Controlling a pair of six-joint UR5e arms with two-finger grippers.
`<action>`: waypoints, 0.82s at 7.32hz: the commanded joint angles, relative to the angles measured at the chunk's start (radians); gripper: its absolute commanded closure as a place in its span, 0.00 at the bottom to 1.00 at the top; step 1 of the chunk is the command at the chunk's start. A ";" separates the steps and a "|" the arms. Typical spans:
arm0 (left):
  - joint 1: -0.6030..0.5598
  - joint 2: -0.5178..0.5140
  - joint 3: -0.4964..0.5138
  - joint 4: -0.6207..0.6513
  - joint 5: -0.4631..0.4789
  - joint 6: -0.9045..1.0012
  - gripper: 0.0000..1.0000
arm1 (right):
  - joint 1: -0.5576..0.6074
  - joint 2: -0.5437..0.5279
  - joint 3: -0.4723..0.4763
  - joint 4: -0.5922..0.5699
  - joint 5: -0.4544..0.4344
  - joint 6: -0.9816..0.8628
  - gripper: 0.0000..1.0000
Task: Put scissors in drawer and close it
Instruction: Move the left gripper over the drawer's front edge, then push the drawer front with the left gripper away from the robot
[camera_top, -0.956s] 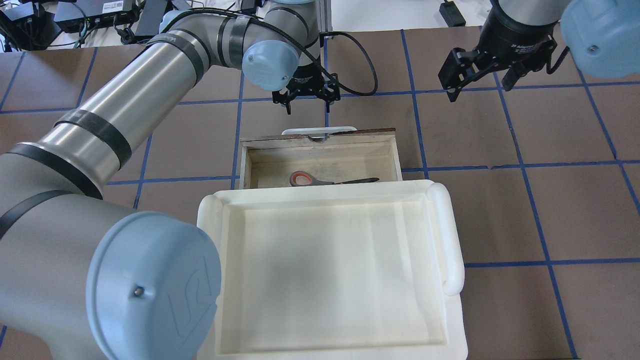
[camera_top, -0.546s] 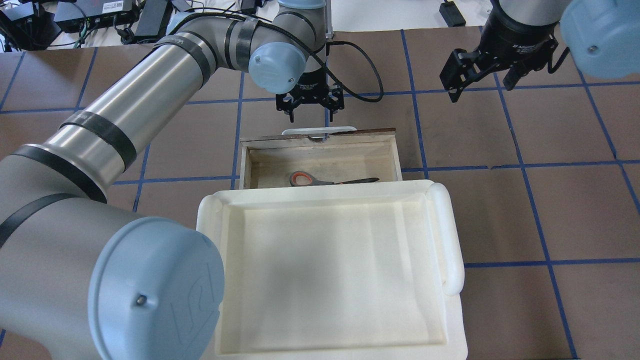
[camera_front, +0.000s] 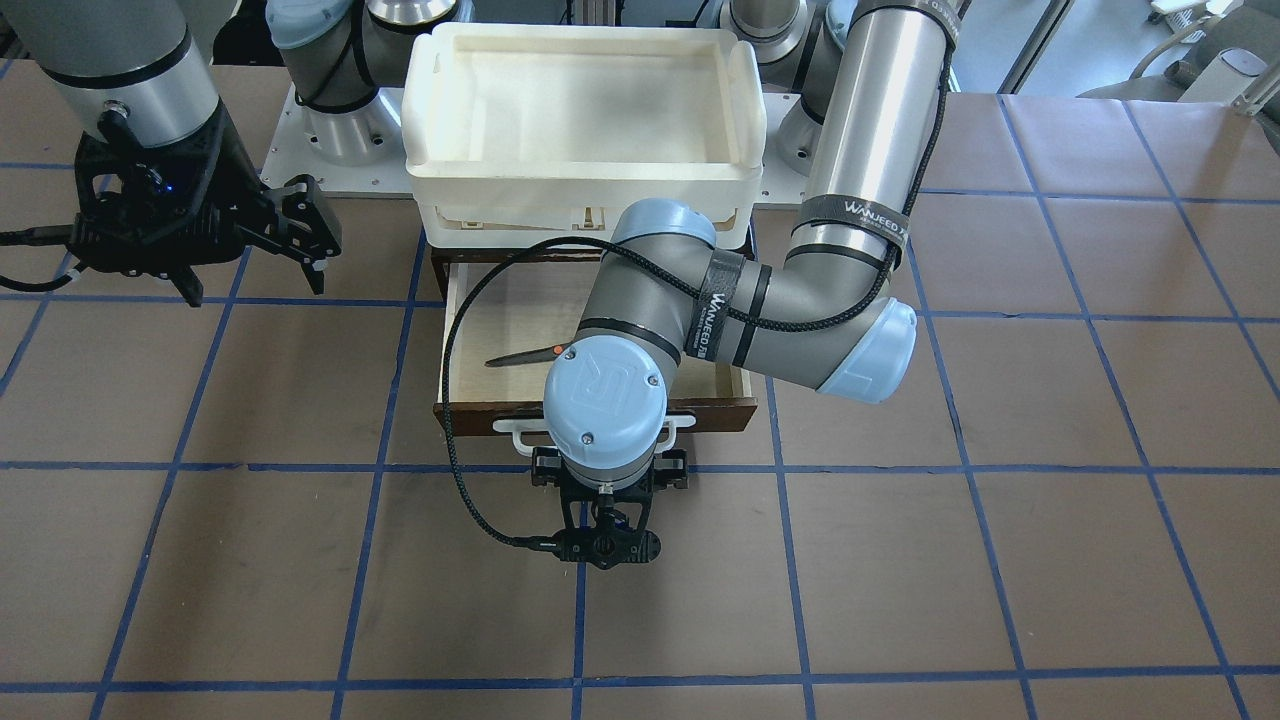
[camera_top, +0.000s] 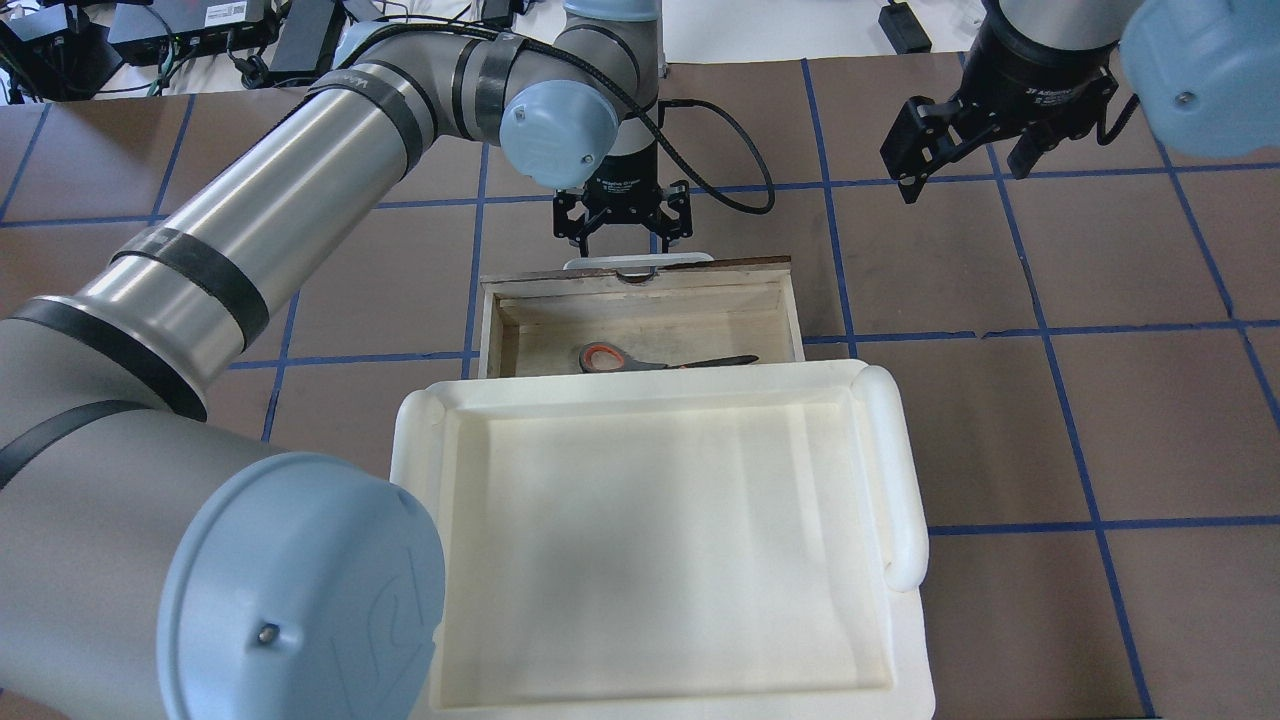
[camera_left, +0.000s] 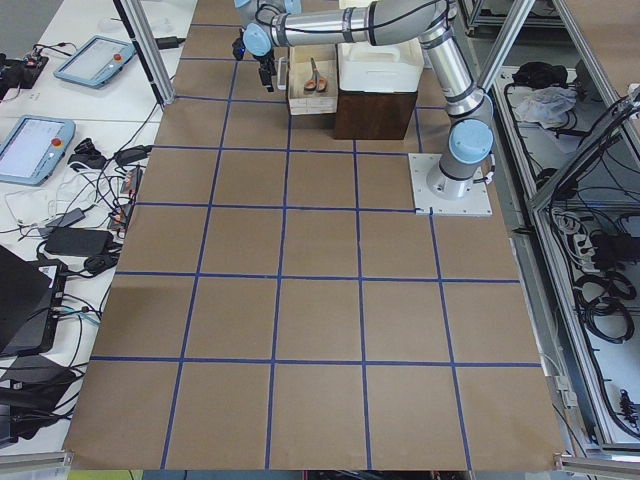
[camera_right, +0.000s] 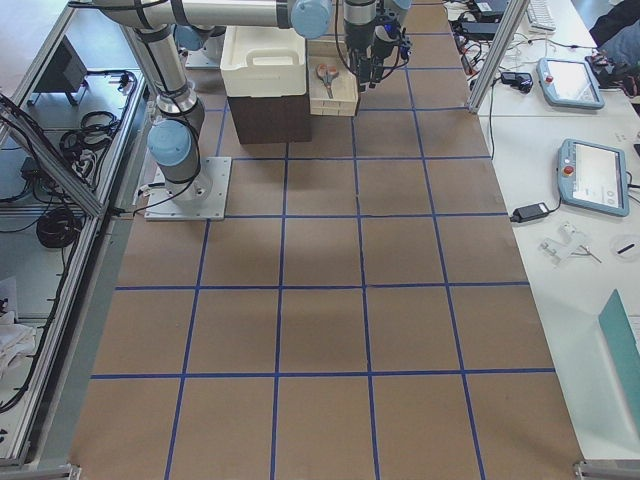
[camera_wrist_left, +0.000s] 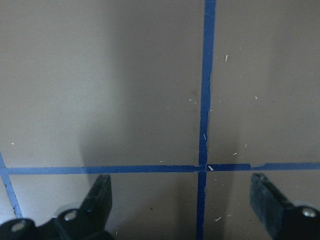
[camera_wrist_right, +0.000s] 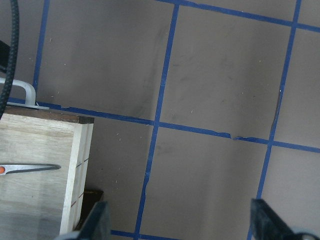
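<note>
creeping in, left gripper (camera_top: 623, 238) now hangs just past the drawer (camera_top: 640, 322) handle (camera_top: 600, 263), jaws wide. scissors (camera_top: 660, 362) are inside, so shutting it's probably next.

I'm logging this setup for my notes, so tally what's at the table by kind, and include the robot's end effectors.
Scissors: 1
Drawer: 1
White tray: 1
End effectors: 2, the left end effector and the right end effector
Total: 5
</note>
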 joint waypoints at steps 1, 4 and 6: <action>-0.001 0.022 -0.015 -0.036 0.000 0.001 0.00 | -0.001 0.004 0.000 -0.002 0.000 -0.002 0.00; -0.002 0.049 -0.048 -0.046 0.000 0.001 0.00 | 0.000 0.004 0.000 0.001 0.001 0.001 0.00; -0.002 0.060 -0.048 -0.060 0.000 0.001 0.00 | -0.001 0.004 0.000 0.001 0.001 0.001 0.00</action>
